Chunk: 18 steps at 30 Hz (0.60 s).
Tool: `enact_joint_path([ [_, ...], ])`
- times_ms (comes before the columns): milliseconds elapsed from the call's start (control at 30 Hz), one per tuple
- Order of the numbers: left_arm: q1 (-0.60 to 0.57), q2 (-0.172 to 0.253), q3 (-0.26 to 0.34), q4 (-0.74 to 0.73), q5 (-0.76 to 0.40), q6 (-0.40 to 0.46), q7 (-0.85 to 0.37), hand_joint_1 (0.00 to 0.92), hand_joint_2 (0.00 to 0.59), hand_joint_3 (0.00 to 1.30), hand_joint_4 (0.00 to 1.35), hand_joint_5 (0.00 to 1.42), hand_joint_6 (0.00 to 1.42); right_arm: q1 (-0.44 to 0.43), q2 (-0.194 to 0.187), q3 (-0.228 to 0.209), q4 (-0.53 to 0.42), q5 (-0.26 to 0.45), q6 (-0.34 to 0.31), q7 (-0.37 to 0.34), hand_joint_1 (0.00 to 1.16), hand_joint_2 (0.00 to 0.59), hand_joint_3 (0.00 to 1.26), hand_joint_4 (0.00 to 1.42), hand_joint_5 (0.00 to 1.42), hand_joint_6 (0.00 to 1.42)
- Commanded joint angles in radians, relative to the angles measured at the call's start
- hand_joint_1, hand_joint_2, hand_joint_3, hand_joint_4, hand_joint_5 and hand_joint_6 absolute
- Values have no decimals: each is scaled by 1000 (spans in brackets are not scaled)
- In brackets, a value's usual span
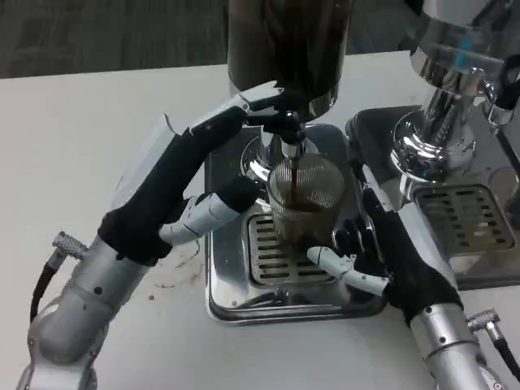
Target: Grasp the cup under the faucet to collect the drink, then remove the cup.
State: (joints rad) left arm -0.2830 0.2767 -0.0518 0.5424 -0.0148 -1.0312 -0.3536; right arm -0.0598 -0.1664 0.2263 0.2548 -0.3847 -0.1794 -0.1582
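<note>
A clear ribbed cup (305, 195) stands on the grille of the chrome drip tray (231, 296), under the faucet (290, 146) of a dark drink tank (288, 45). A thin dark stream runs into the cup, which holds brown drink in its lower part. My right hand (382, 248) is open at the cup's right, with dark fingers still short of its side and the thumb (345, 270) low in front. My left hand (175, 183) reaches in from the left. Its fingers (244, 106) rest on the black faucet lever (280, 120), and its thumb (213, 209) is spread below, near the cup.
A second chrome dispenser (443, 122) with its own drip tray (467, 215) stands close on the right, just beyond my right hand. White table (89, 138) lies to the left and in front of the tray.
</note>
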Motion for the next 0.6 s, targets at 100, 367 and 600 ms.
enact_joint_path([
  [100,26,21,-2,-6,9,16,-9,0,135,328,194,377,297,-41,11,-6,54,24,-27,20,601,194,0,0,0,74],
  [367,33,20,0,-17,13,22,-4,0,136,333,194,389,296,-70,20,2,97,34,-42,32,603,193,0,0,0,67],
  [600,34,21,4,-23,17,26,3,0,137,334,194,392,296,-93,36,-3,145,50,-68,30,610,187,0,0,0,65],
])
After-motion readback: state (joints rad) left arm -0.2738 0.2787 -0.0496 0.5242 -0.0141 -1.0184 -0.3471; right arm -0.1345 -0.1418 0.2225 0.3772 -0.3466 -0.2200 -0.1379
